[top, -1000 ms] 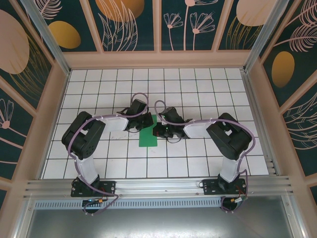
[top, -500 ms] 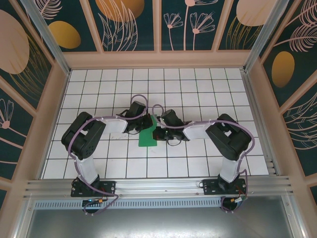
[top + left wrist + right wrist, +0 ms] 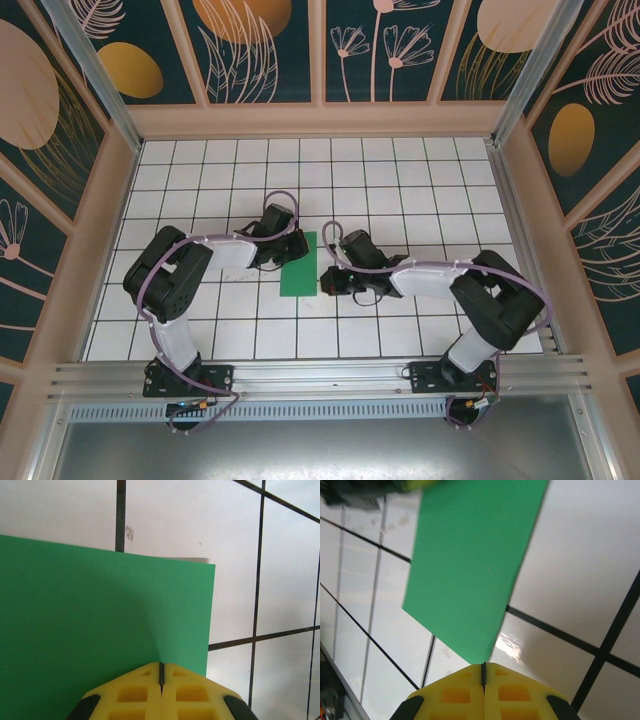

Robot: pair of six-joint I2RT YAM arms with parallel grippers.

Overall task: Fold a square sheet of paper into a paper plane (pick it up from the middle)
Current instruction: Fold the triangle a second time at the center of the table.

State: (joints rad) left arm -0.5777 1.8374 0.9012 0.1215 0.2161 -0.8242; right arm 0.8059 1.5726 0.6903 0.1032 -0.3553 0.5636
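While pressing on top of half-folded green sheet (image 3: 299,264) w/ left gripper (image 3: 161,672) clamped shut, keep right gripper (image 3: 483,670), also shut, beside near right corner (not nipping it). Sits btw the two. Move in step, no tugging apart, keep edges aligned.

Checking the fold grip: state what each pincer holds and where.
Left pincer holds nothing, pressing shut on top of the green paper; right pincer holds nothing, shut beside its near right corner.

Bright green plain rectangular sheet of paper (image 3: 299,264), white table (image 3: 400,180) with black grid lines, left gripper (image 3: 161,674) and right gripper (image 3: 483,669) yellow-and-black, teal walls (image 3: 270,60) with peach-orange floral pattern.
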